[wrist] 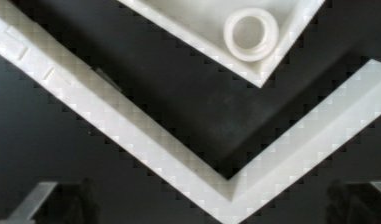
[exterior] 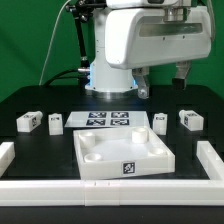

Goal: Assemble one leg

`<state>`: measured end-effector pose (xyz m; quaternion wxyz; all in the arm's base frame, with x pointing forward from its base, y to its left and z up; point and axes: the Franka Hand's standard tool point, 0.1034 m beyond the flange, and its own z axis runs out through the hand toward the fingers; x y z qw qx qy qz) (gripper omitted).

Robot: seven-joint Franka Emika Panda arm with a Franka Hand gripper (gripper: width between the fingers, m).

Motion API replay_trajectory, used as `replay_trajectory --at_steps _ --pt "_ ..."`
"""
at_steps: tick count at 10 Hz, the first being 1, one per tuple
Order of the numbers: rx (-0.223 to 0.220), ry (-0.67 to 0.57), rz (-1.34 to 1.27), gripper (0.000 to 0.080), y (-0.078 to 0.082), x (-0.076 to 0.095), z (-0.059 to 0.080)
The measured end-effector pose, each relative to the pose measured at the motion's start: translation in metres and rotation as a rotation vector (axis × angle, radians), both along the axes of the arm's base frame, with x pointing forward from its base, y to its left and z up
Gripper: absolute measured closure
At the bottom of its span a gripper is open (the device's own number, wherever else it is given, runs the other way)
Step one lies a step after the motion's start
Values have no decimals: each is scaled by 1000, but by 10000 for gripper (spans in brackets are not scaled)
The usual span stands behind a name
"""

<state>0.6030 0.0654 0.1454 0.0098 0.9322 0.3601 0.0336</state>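
Note:
Four small white legs with tags lie on the black table: two at the exterior view's left and two at its right. The large white tray-like part lies in front of them, in the middle. My gripper hangs high above the table in front of the right pair, open and empty. In the wrist view the gripper shows only as two dark blurred fingers wide apart, with nothing between them. A corner of the tray-like part with a round socket shows there. No leg is in the wrist view.
The marker board lies flat between the two pairs of legs. A low white wall borders the table at both sides and the front. One corner of the wall shows in the wrist view.

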Motion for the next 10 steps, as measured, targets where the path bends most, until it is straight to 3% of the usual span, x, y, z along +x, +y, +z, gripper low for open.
replay_trajectory --at_steps 7,10 --pt "-1 -8 38 150 -1 0 -1" --pt "-16 23 285 150 -14 -19 -19"
